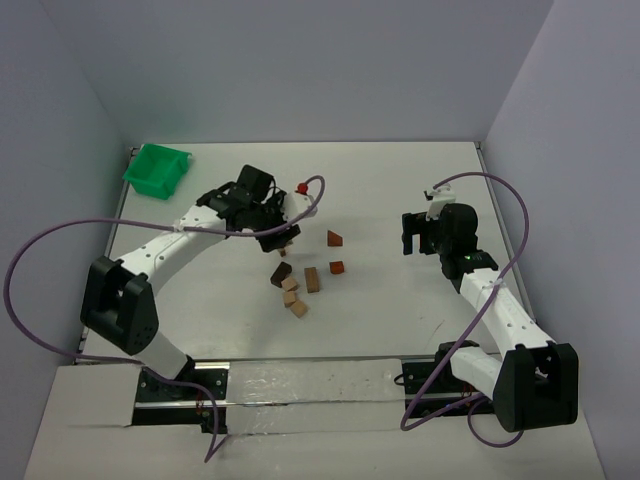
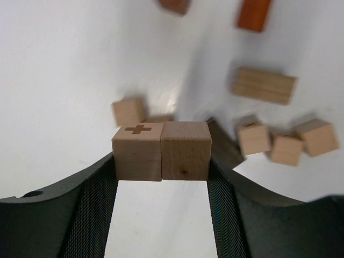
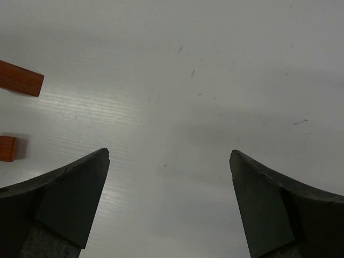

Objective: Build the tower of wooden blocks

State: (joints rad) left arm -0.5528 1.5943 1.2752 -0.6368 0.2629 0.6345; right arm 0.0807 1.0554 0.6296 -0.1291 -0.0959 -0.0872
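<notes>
My left gripper (image 1: 285,240) is shut on two light tan cubes held side by side (image 2: 161,150), one marked with a cross (image 2: 138,151). It holds them above the loose wood blocks. Under it lie a dark brown block (image 1: 281,273), several tan cubes (image 1: 292,297), a tan cuboid (image 1: 312,279), a reddish cube (image 1: 337,267) and a reddish wedge (image 1: 334,238). The left wrist view shows the tan cuboid (image 2: 263,85) and tan cubes (image 2: 286,149) blurred below. No upright tower shows. My right gripper (image 1: 412,238) is open and empty (image 3: 169,156), right of the blocks.
A green plastic bin (image 1: 157,168) stands at the back left corner. Purple cables loop beside both arms. Grey walls enclose the white table (image 1: 400,190) on three sides. Two reddish blocks (image 3: 19,78) show at the left edge of the right wrist view.
</notes>
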